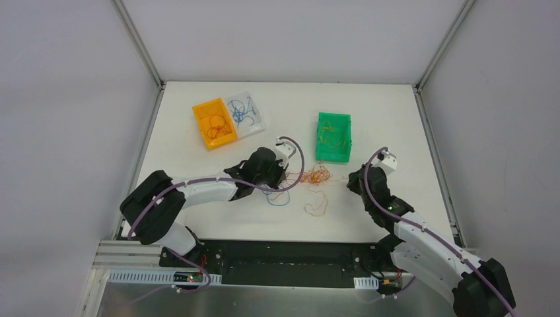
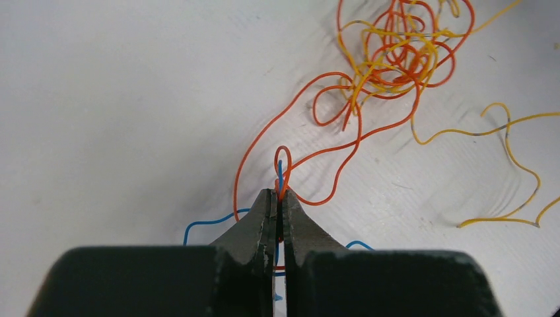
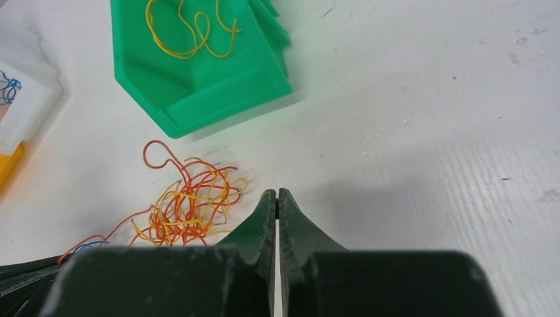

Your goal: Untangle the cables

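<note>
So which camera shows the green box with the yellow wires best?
The right wrist view: the green box sits close, with yellow cables plain inside. The top view shows it whole but small. The left wrist view misses it.

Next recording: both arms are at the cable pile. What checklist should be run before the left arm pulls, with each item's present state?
1. Left pincer closed on a strand: ok, shut on the orange-red cable.
2. Only one strand in it: not ok, a blue cable sits between the tips too.
3. Orange-red cable free of the tangle: not ok, it runs into it.
4. Right pincer anchoring the tangle: not ok, shut beside it, no strand seen held.
5. Blue cable's far end free: cannot tell.
</note>
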`<state>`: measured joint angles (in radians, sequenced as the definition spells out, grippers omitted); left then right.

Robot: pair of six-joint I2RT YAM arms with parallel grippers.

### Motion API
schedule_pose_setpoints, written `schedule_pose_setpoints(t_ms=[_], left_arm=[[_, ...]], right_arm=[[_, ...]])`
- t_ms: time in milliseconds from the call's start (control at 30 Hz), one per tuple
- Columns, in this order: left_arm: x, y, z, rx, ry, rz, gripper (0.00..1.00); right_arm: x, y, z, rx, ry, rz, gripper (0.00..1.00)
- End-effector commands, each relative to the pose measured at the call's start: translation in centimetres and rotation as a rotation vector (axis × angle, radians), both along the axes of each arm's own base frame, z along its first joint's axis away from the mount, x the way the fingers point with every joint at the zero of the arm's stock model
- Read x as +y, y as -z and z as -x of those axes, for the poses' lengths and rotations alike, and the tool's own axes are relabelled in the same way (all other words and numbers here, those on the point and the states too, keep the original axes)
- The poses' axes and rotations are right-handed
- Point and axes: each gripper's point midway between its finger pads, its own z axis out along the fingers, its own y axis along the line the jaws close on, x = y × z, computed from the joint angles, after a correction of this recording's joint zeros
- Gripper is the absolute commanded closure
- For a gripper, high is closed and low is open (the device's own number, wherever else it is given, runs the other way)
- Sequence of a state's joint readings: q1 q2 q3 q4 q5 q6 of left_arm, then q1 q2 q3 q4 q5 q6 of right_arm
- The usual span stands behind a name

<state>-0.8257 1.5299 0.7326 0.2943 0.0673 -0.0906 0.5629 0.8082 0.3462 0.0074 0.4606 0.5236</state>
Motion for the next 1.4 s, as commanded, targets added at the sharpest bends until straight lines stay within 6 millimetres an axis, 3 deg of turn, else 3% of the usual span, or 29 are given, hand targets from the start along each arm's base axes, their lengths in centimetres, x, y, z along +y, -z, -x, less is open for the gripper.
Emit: schedule_pose_setpoints(t_ms=[0,233,433,533,600,667,700,833,1033,1133,1200,1367], left_arm=[[2.5,-2.6,-2.3,-0.141,-0.186,0.010,1.00],[2.1,-3.5,-1.8,-0.160,-0.149,0.055,1.00],[0.5,-3.9,-0.8,-0.137,-0.059,0.110,1.00],[-0.3,-4.5,0.1,-0.135,0.010,0.148,1.00],[-1.0,-4.8,0.8,-0.131,0.062,0.179,1.00],[-1.4,-5.0,1.3,-0.128,0.099,0.195,1.00],[-1.4,-5.0,1.2,-0.127,0.092,0.193,1.00],[-1.2,-4.8,1.0,-0.125,0.081,0.178,1.00],[-1.4,-4.8,1.2,-0.116,0.087,0.180,1.00],[-1.4,-4.8,1.3,-0.115,0.096,0.184,1.00],[-1.5,-4.9,1.3,-0.114,0.097,0.184,1.00],[-1.3,-4.8,1.2,-0.115,0.092,0.175,1.00]], right_arm=[[-2.0,-0.3,0.3,-0.025,0.100,0.024,1.00],[-1.8,-0.5,0.3,-0.043,0.086,0.007,1.00],[3.2,-0.7,0.2,-0.037,-0.175,-0.058,1.00],[5.9,-0.9,0.7,-0.031,-0.320,-0.105,0.90],[6.9,-0.9,1.0,-0.030,-0.374,-0.123,0.74],[7.7,-1.0,1.2,-0.029,-0.421,-0.131,0.82],[7.8,-1.1,1.3,-0.032,-0.427,-0.133,0.80],[7.7,-1.2,1.2,-0.044,-0.418,-0.130,0.45],[9.0,-0.8,1.6,-0.018,-0.487,-0.136,0.31],[9.7,-0.3,1.7,0.012,-0.514,-0.112,0.31],[10.3,-0.3,1.6,0.009,-0.532,-0.077,0.39],[11.5,0.3,1.1,0.072,-0.544,-0.004,0.45]])
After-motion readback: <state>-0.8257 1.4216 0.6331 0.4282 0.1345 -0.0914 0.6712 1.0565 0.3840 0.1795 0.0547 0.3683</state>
